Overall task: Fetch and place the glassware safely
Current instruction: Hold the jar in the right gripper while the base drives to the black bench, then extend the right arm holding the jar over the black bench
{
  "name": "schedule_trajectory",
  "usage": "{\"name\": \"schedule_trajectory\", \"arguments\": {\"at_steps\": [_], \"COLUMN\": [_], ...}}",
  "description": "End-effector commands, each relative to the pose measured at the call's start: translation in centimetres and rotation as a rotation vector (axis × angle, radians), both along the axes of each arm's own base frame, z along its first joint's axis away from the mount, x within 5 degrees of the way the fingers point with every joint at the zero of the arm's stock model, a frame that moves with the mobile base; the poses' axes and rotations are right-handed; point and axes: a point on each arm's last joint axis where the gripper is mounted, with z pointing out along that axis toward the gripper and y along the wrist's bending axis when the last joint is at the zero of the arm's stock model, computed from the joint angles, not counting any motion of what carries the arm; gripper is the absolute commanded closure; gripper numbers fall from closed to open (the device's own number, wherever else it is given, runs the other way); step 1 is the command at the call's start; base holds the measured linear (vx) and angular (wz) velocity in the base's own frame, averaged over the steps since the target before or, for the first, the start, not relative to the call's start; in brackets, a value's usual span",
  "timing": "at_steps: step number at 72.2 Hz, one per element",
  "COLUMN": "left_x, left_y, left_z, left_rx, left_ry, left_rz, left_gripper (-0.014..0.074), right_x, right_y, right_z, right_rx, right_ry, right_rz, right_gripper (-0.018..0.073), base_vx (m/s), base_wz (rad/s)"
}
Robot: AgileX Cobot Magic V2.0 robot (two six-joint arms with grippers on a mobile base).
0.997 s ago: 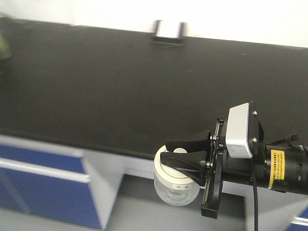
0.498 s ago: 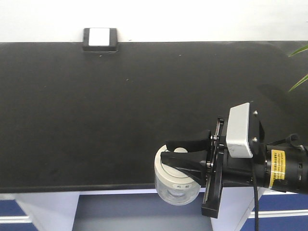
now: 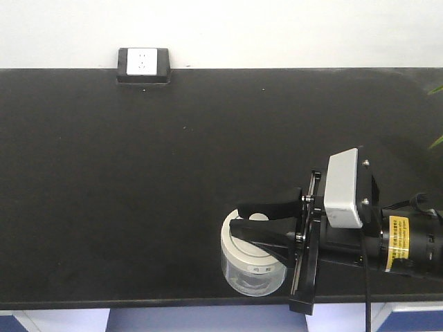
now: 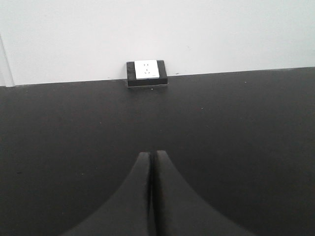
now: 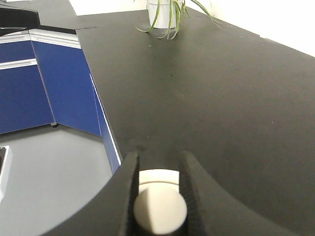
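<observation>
Where the black countertop [image 3: 138, 173] meets its near edge, right of centre, the right gripper [image 3: 240, 216] clamps its 2 black fingers [image 5: 129, 196] on the knob of the off-white lid [image 3: 243, 254] of a squat clear glass jar [image 3: 252, 280]. Whether the jar touches the surface cannot be told. The left gripper [image 4: 150, 155] has both fingers pressed together, holding nothing. At the far edge, left of centre, a white wall socket [image 3: 143, 62] sits in a black frame.

Black countertop [image 3: 138, 173] meets white wall [image 3: 277, 28]; blue cabinets [image 5: 24, 93] below.
</observation>
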Motion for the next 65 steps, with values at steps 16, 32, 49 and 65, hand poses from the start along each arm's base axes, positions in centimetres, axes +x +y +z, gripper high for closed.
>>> {"name": "schedule_trajectory", "arguments": {"at_steps": [16,32,49,65], "left_x": [-0.07,-0.07,-0.07,-0.07], "left_y": [-0.01,-0.01,-0.01,-0.01], "left_z": [1.45,1.45,1.45,1.45], "left_rx": [-0.025,-0.025,-0.025,-0.025], "left_ry": [-0.088,-0.088,-0.088,-0.088], "left_rz": [-0.002,-0.002,-0.002,-0.002], "left_gripper": [0.0603,0.0603,0.0603,0.0603], "right_x": [-0.12,-0.12,-0.12,-0.12], "right_y": [0.02,0.02,0.02,0.02], "right_z": [1.99,1.99,1.99,1.99], "right_rx": [0.098,0.098,0.098,0.098], "right_ry": [-0.049,-0.049,-0.049,-0.049], "right_rz": [0.008,0.008,0.008,0.008], "right_gripper": [0.0560,0.0560,0.0560,0.0560], "base_vx": [0.12,0.10,0.06,0.04], "base_wz": [0.07,0.05,0.02,0.00]}}
